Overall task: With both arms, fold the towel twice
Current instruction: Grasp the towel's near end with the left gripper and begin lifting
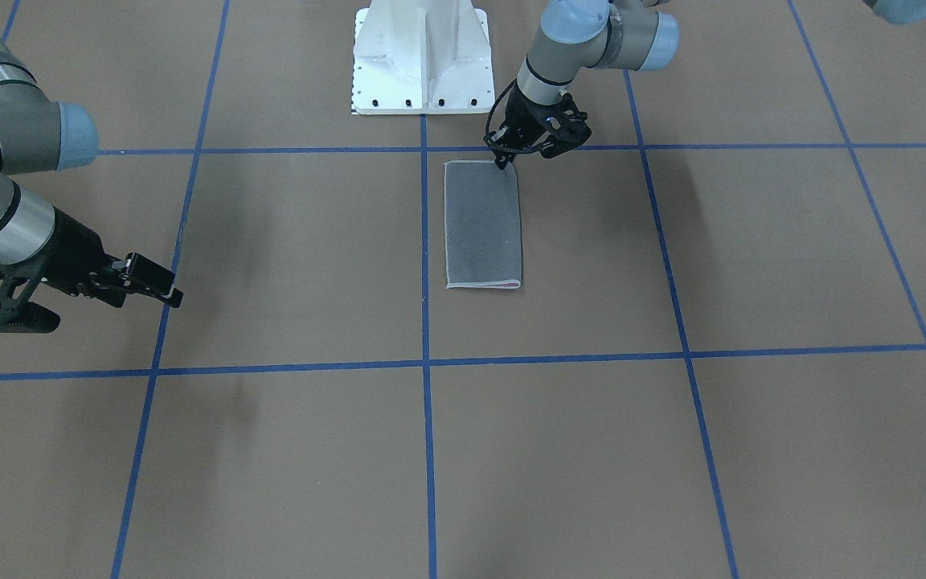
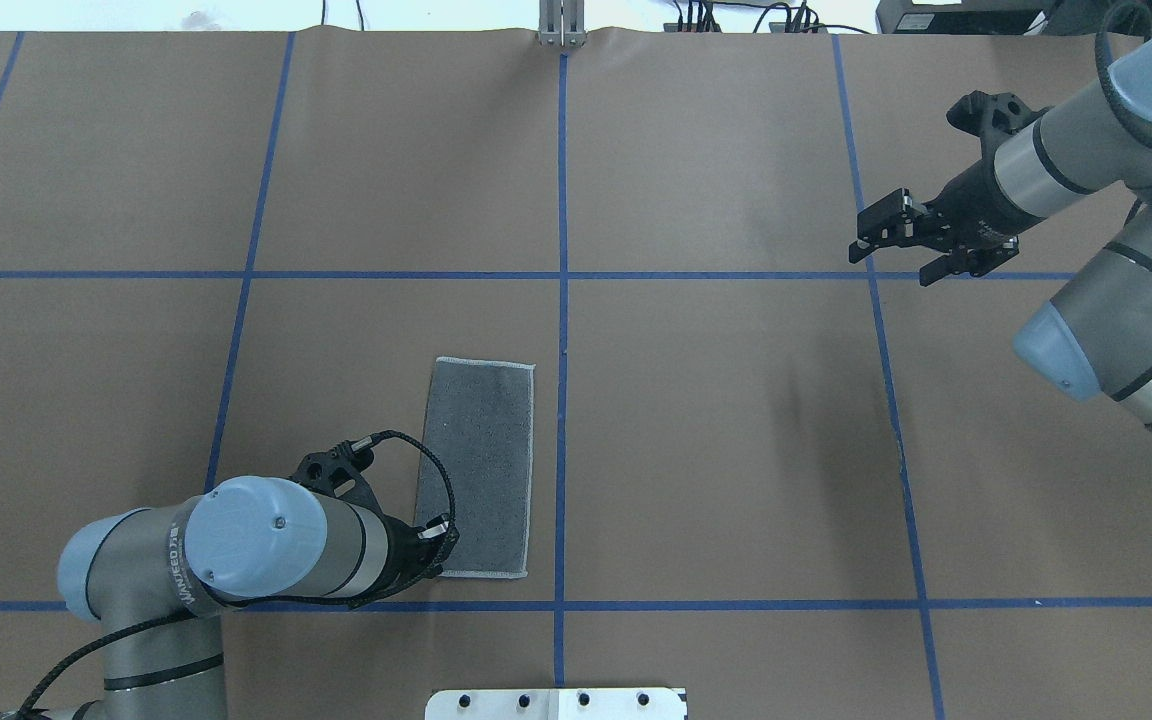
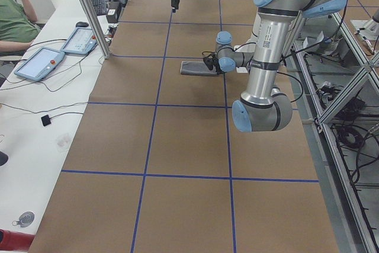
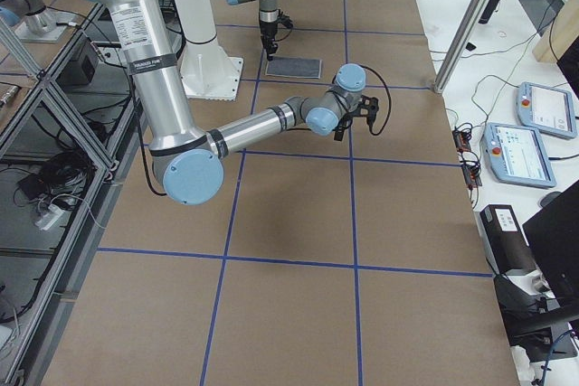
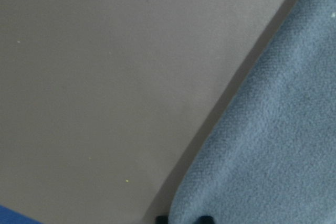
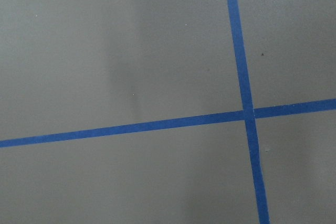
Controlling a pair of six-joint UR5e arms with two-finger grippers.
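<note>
The towel (image 1: 483,225) lies flat on the bench (image 1: 752,450), folded into a narrow strip, dark grey side up with light edging. A pink sliver at its far end shows only in the front-facing view. The left end effector (image 1: 502,163) is closing on the towel's robot-side corner; overhead, its own wrist hides the fingers. The right end effector (image 2: 894,255) hangs spread and empty, well apart.

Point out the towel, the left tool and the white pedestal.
towel (image 1: 483,225), front-facing view, middle of its grey face.
left tool (image 1: 503,163), front-facing view, fingertips at the towel's corner.
white pedestal (image 1: 421,56), front-facing view, its central rib.
</note>
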